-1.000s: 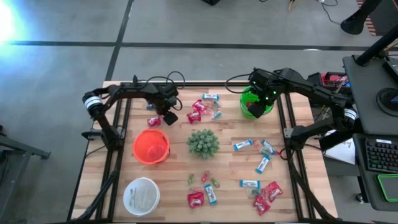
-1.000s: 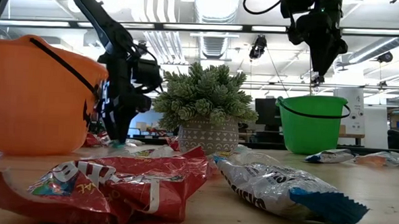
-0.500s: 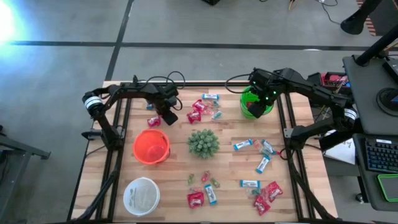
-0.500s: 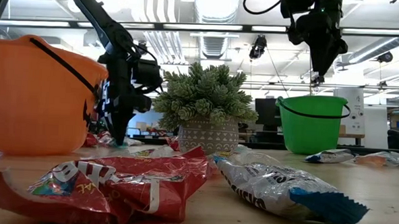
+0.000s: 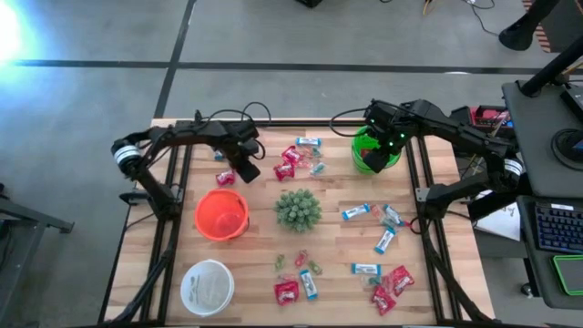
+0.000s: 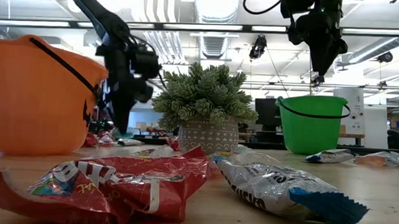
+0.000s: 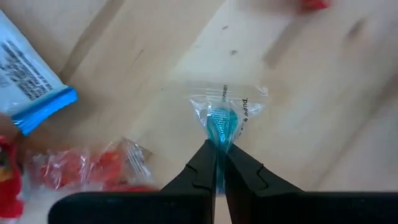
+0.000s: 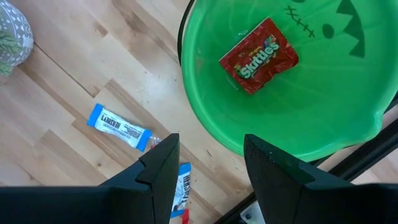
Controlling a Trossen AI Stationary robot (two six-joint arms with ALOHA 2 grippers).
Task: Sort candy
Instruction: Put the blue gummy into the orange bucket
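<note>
Candy lies scattered over the wooden table: red packets, blue-and-white bars and tiny pieces. My left gripper stands left of the far cluster, behind the orange bucket, shut on a small teal candy in a clear wrapper. My right gripper hangs open high over the rim of the green bucket. A red packet lies on that bucket's floor. My left gripper pinches the teal sweet through its clear wrapper, between the two fingertips. The fingers come from above, pointing steeply down. The rest of the wrapper fans out beyond the tips. In the low view the fingertips stand a little above the table.
A spiky green plant in a pot stands mid-table. A white bowl sits at the near left. A blue-and-white bar and red sweets lie beside the held candy. More candy lies at the near right.
My left gripper has shut its fingers at the table left of the far cluster and has then risen a little, tipping slightly. The right arm has kept still.
</note>
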